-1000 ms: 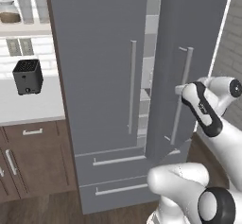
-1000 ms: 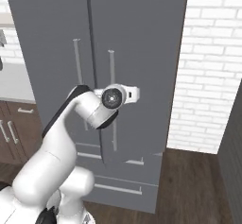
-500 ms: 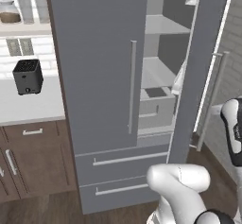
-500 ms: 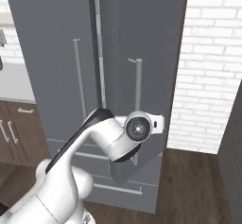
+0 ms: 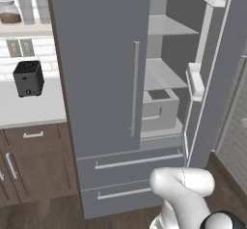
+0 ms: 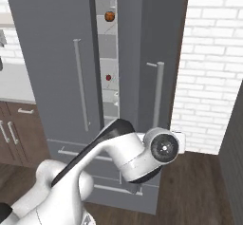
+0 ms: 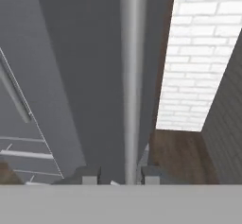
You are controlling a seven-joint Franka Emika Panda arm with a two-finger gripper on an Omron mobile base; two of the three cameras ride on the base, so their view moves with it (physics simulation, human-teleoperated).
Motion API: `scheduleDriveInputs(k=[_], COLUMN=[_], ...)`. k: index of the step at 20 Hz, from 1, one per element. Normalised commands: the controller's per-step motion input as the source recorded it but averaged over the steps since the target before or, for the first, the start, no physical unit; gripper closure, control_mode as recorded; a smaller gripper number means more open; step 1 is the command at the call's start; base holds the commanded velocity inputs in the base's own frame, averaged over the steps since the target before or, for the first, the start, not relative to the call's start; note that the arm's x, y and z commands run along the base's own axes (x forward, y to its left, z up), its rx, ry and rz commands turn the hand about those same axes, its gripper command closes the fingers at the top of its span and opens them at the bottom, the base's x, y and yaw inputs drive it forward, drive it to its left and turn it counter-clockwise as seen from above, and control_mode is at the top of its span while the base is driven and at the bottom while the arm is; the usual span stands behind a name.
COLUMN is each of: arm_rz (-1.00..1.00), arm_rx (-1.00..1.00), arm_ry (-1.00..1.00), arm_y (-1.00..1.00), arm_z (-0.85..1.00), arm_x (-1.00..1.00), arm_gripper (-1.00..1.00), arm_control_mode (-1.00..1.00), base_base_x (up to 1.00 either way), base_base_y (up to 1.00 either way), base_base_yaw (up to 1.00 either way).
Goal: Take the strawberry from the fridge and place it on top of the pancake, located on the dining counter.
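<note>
The gripper [image 7: 116, 175] is open around the silver handle [image 7: 132, 76] of the fridge's [image 5: 96, 78] right door [image 6: 156, 53], one finger tip on either side of the bar. Through the gap beside that door, the strawberry [image 6: 108, 77] sits on a shelf, at about 6 o'clock from an orange-brown ball [image 6: 109, 16].

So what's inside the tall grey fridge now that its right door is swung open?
Inside the tall grey fridge: pale grey shelves, a grey box-shaped bin, a tiny dark-red strawberry and a round orange-brown ball higher up. The closed left door covers the rest.
</note>
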Motion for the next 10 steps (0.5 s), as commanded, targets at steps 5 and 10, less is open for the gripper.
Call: scheduleDriveInputs(k=[5, 10], arm_rz=[0.00, -0.04], arm_rx=[-0.15, -0.36], arm_ry=[0.22, 0.03], arm_y=[0.37, 0.87], arm_z=[0.03, 0.49], arm_x=[-0.39, -0.66], arm_gripper=[-1.00, -1.00], arm_control_mode=[-1.00, -1.00], base_base_x=[0.00, 0.00], base_base_y=[0.00, 0.00], base_base_yaw=[0.00, 0.00])
